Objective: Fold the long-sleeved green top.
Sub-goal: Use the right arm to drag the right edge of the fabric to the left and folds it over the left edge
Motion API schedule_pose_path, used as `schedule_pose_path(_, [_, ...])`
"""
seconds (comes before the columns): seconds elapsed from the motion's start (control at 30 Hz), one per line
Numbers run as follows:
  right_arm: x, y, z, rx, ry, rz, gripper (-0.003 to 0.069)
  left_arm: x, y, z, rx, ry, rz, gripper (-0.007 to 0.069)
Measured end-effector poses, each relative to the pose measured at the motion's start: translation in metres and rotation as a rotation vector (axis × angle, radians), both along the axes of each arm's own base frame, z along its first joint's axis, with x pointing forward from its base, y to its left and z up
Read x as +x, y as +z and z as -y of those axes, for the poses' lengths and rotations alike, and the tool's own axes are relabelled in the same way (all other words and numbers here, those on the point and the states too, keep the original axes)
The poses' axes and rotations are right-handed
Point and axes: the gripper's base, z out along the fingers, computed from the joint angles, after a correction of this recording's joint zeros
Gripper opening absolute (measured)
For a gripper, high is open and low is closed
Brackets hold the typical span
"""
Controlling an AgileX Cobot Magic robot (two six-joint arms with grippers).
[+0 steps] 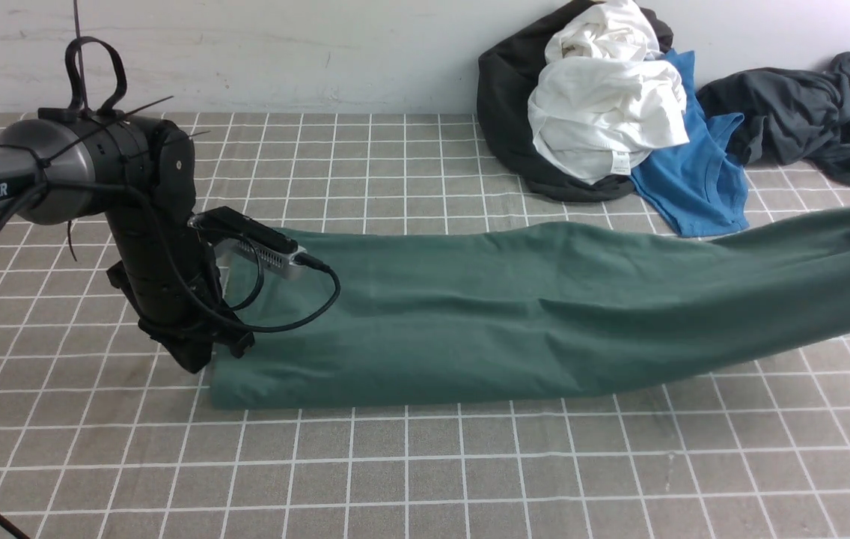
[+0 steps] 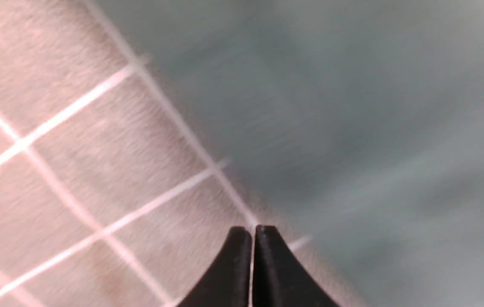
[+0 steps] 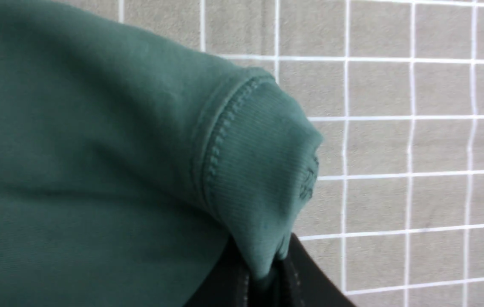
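Green long-sleeved top (image 1: 470,314) lay as one long band running left to right across the middle of the checked table cover (image 1: 425,479). Its left end rested flat on the cover. Toward the right the band rose off the cover and ran out past the right edge of the front view.

Right wrist view: a ribbed cuff (image 3: 263,170) of the top (image 3: 76,149) hung bunched over the right gripper (image 3: 263,277). The black fingers (image 3: 310,273) were closed on the cuff's lower edge, pinching the cloth between them. The checked cover showed well below and behind it.

Left gripper (image 1: 197,363) pointed down at the left end of the top, just beside its near-left corner and low over the cover. Left wrist view, blurred: the two fingertips (image 2: 237,243) were pressed together with only a hairline between them and no cloth seen in it. The tip (image 2: 251,238) sat right at the border where the green cloth (image 2: 374,106) met the cover. Could not tell whether it touched the top.

Far right, against the wall (image 1: 320,52), well apart from the left gripper: a heap with a white garment (image 1: 604,112) on a black one (image 1: 507,112), and a blue shirt (image 1: 702,180) just beside the top's far edge. A dark grey garment (image 1: 806,112) lay farther right.
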Motion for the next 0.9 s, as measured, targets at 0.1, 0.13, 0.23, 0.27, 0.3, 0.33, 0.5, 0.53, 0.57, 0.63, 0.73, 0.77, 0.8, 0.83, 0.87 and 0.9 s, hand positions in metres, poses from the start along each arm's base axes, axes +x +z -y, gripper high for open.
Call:
schedule_pose_path(0.1, [-0.002,0.035,-0.001,-0.004,-0.006,0.067,0.0036,-0.005,0.036,-0.001,-0.014,0.000,0.087,-0.0007])
schedule_pose_path(0.13, [-0.003,0.045,-0.002,0.004,-0.006,0.092,0.0036,-0.007,0.047,-0.001,-0.019,0.000,0.116,-0.0007])
schedule_pose_path(0.23, [-0.004,0.075,-0.014,0.031,0.021,0.161,0.0036,-0.014,0.084,-0.002,-0.034,0.000,0.215,-0.0007])
schedule_pose_path(0.27, [-0.005,0.095,-0.030,0.059,0.072,0.215,0.0036,-0.021,0.108,-0.003,-0.045,0.000,0.280,-0.0007])
schedule_pose_path(0.3, [-0.004,0.107,-0.044,0.082,0.116,0.246,0.0036,-0.026,0.122,-0.004,-0.051,0.000,0.320,-0.0007])
schedule_pose_path(0.33, [-0.004,0.115,-0.054,0.102,0.149,0.271,0.0036,-0.029,0.132,-0.005,-0.049,-0.002,0.350,-0.0007])
schedule_pose_path(0.5, [0.000,0.133,-0.144,0.206,0.407,0.331,0.0036,-0.050,0.171,-0.010,-0.054,-0.005,0.461,-0.0007])
schedule_pose_path(0.53, [0.002,0.130,-0.167,0.227,0.460,0.327,0.0036,-0.055,0.178,-0.011,-0.047,-0.007,0.476,-0.0007])
schedule_pose_path(0.57, [0.005,0.121,-0.197,0.255,0.527,0.316,0.0036,-0.062,0.186,-0.013,-0.036,-0.009,0.491,-0.0007])
schedule_pose_path(0.63, [0.012,0.099,-0.243,0.294,0.614,0.284,0.0036,-0.072,0.197,-0.018,-0.005,-0.011,0.506,-0.0007])
schedule_pose_path(0.73, [0.017,0.070,-0.288,0.330,0.684,0.239,0.0036,-0.082,0.207,-0.022,0.015,0.002,0.525,-0.0007])
schedule_pose_path(0.77, [0.019,0.056,-0.308,0.344,0.712,0.222,0.0036,-0.086,0.212,-0.023,0.024,0.012,0.538,-0.0007])
schedule_pose_path(0.8, [0.020,0.046,-0.320,0.353,0.728,0.214,0.0036,-0.088,0.215,-0.024,0.026,0.019,0.544,-0.0007])
schedule_pose_path(0.83, [0.021,0.042,-0.326,0.359,0.735,0.210,0.0036,-0.090,0.216,-0.025,0.028,0.020,0.547,-0.0007])
schedule_pose_path(0.87, [0.022,0.033,-0.337,0.372,0.746,0.204,0.0036,-0.091,0.218,-0.026,0.031,0.025,0.552,-0.0007])
schedule_pose_path(0.9, [0.025,0.016,-0.356,0.393,0.765,0.196,0.0036,-0.094,0.220,-0.027,0.037,0.030,0.561,-0.0007])
